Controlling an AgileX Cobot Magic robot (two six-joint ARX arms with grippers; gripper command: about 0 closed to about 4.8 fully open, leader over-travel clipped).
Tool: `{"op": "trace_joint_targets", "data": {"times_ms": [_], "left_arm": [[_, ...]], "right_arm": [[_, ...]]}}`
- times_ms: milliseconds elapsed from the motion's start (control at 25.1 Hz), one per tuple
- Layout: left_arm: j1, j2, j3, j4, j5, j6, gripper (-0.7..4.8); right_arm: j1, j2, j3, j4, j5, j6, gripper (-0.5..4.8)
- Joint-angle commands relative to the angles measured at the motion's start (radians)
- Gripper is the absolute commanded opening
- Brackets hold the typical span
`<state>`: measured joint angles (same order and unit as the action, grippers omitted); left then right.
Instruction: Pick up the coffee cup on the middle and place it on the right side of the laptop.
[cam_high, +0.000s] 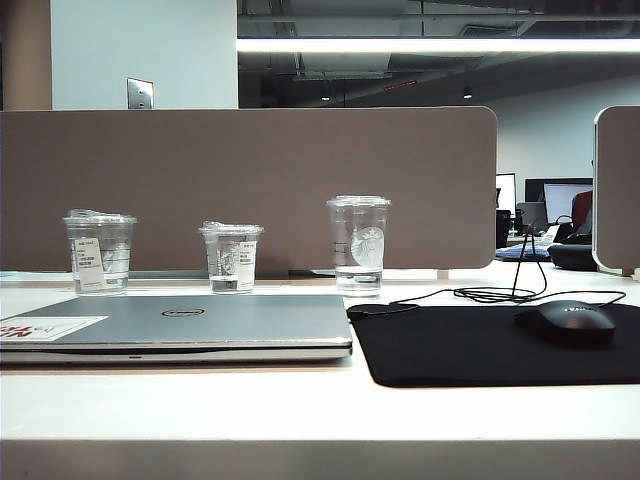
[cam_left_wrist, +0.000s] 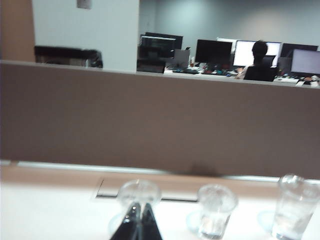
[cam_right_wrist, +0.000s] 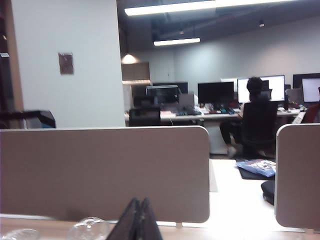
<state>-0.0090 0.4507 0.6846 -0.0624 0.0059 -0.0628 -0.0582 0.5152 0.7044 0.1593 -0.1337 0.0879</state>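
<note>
1. Coffee cup (cam_high: 231, 257): middle of three clear cups, upright on the white surface (cam_high: 300, 400), lid crinkled, white label on its side. Sits just behind the back edge of the laptop (cam_high: 190, 325), in front of the brown divider panel (cam_high: 250, 180). Nothing touching it.
2. Wider short cup (cam_high: 100, 252) stands to its left, taller cup with round logo (cam_high: 358, 243) to its right; all three apart from each other, roughly in a row.
3. Laptop: closed, flat, lid up, white-and-red sticker at its near left corner.
4. Right of the laptop: black mouse pad (cam_high: 480, 345) touching its right edge, black mouse (cam_high: 566, 322) on the pad, cable trailing back.
5. Left tool (cam_left_wrist: 138, 220): clenched, holding nothing, tips together, raised above the surface and short of the cup row.
6. Right tool (cam_right_wrist: 137, 217): fingers pressed together, holding nothing, facing the divider; cup lids just visible beside it.
7. Neither tool shows in the exterior view.
</note>
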Motion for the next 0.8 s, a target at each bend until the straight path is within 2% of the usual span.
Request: {"op": "trace_joint_targets", "data": {"times_ms": [40,120,159,239,279,319,399,438,478,558,717,797], "left_arm": [[0.001,0.084,0.037,0.005,0.035,-0.006,-0.06],[0.001,0.134,0.046,0.006,0.081,-0.005,-0.06],[-0.002,0.197,0.049,0.027,0.122,-0.003,-0.06],[-0.039,0.264,0.049,0.069,0.129,0.002,-0.04],[-0.057,0.299,0.049,0.094,0.133,0.017,0.28],[-0.069,0.327,0.049,0.113,0.151,0.037,1.06],[-0.098,0.386,0.049,0.158,0.208,0.058,3.54],[-0.126,0.432,0.05,0.188,0.212,0.055,4.56],[-0.145,0.463,0.05,0.208,0.206,0.055,4.79],[-0.187,0.546,0.05,0.257,0.164,0.064,4.79],[-0.201,0.673,0.05,0.328,0.148,0.073,4.79],[-0.204,0.78,0.05,0.423,0.146,0.074,4.79]], "right_arm": [[0.032,0.1,0.076,-0.021,-0.003,-0.041,-0.06],[0.052,0.17,0.123,-0.059,-0.014,-0.041,-0.05],[0.076,0.248,0.164,-0.091,-0.06,-0.041,-0.06],[0.104,0.331,0.211,-0.145,-0.114,-0.041,-0.05],[0.12,0.373,0.231,-0.171,-0.133,-0.041,-0.06],[0.134,0.407,0.244,-0.185,-0.146,-0.041,-0.06],[0.163,0.465,0.261,-0.2,-0.178,-0.04,-0.05],[0.187,0.514,0.27,-0.196,-0.183,-0.041,-0.06],[0.195,0.545,0.277,-0.193,-0.184,-0.041,-0.06],[0.201,0.624,0.3,-0.185,-0.201,-0.055,-0.05],[0.202,0.712,0.335,-0.178,-0.237,-0.066,-0.05],[0.202,0.765,0.359,-0.176,-0.235,-0.067,-0.05]]}}
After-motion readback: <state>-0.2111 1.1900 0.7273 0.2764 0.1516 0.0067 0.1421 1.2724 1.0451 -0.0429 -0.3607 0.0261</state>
